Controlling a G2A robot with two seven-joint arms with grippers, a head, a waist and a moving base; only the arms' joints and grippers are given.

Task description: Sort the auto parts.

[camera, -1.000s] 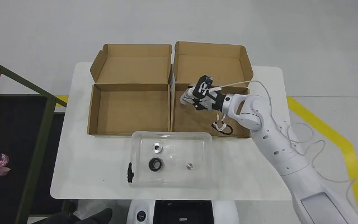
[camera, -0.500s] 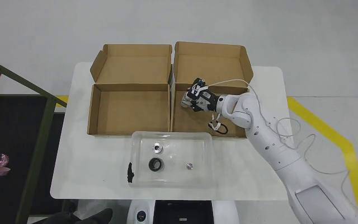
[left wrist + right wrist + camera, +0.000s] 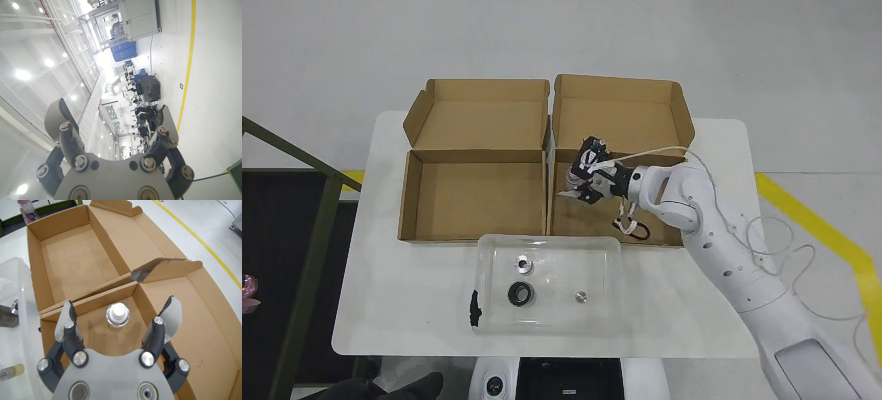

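Hovering spread and empty, right gripper (image 3: 120, 303) has one silver part (image 3: 117, 315) boxed below; three parts (image 3: 521, 294) wait in bin (image 3: 549, 241) alongside.

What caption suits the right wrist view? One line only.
Open right pincer above a silver-and-white part in a cardboard box.

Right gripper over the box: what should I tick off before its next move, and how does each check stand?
1. Right gripper open, nothing between its fingers: ok.
2. Silver part with white cap stands upright on the cardboard box floor, apart from the fingers: ok.
3. Finger clearance from the box walls for lifting out: cannot tell.
4. Clear bin holds three parts left to sort: ok.
5. Left gripper open, holding nothing: ok.
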